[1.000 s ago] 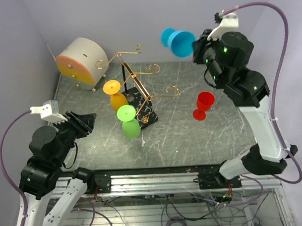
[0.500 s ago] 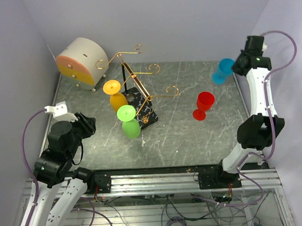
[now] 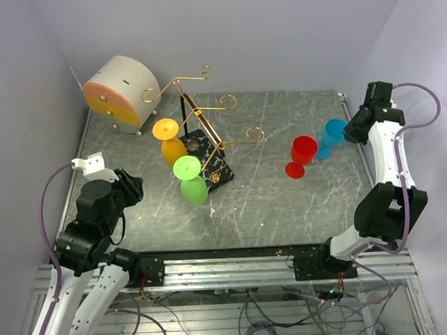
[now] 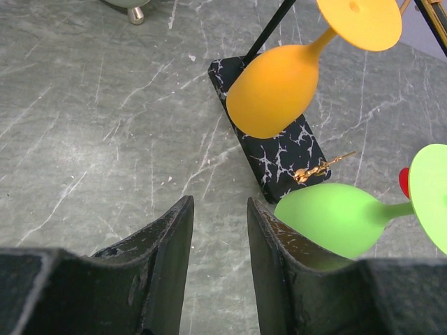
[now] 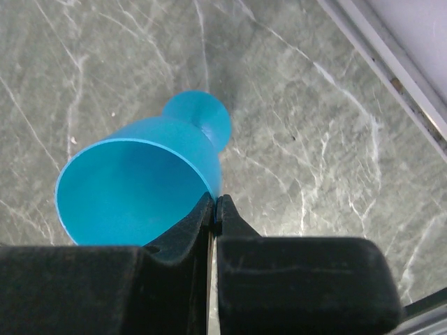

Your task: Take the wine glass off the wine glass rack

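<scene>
Pinching the rim of the empty blue wine glass (image 5: 133, 185) with the right hand (image 5: 215, 209), just beside the red glass (image 3: 302, 151) on the bench (image 3: 269, 203) and well apart from the wine glass rack (image 4: 283, 157) — carrying an orange glass (image 4: 276, 87) and a green glass (image 4: 328, 218), bowls down. Holding the left hand (image 4: 220, 237) narrowly parted, empty.

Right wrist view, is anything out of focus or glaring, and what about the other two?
Right wrist: blue glass sharp, right claw dark and soft. Left wrist: orange glass crisp, left claw soft. Top external: even light, faint shadows, no glare.
</scene>
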Tool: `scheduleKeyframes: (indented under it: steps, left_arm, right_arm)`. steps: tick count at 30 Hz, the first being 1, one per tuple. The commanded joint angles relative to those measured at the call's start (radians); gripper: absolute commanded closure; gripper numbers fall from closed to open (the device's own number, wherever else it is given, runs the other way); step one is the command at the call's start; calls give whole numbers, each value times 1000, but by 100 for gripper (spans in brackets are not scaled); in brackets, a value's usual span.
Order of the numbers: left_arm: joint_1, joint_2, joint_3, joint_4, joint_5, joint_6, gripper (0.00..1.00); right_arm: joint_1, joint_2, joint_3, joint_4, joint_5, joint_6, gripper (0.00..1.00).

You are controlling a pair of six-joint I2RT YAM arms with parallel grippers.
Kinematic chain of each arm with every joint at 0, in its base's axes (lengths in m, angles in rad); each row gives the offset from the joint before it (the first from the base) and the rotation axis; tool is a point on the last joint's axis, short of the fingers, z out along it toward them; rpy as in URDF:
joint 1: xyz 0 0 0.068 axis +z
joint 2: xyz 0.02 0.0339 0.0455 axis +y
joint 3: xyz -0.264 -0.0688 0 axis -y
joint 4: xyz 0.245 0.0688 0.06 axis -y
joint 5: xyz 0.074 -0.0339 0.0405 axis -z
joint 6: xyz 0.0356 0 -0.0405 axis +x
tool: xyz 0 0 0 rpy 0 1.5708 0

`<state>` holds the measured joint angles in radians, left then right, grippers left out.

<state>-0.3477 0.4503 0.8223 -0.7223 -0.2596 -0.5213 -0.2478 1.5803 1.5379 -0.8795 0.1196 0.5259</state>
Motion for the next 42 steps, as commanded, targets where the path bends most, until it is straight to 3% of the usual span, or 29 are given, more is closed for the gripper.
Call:
scheduleKeyframes:
  steps: [1,26,36,42]
  left_arm:
    - [3,-1,-2,42,-22,16,53]
    - [3,-10,-3,44,-13,21,53]
    - [3,-15,-2,38,-16,21,53]
    - [3,-12,-1,36,-20,18,53]
  right_arm:
    - [0,-63,-63,30,4,25,100]
    - [1,-184,-287,77,-29,-1,99]
    - [1,-195,-263,82,-53,-28,78]
    - [1,-241,-198,44,-66,-44,74]
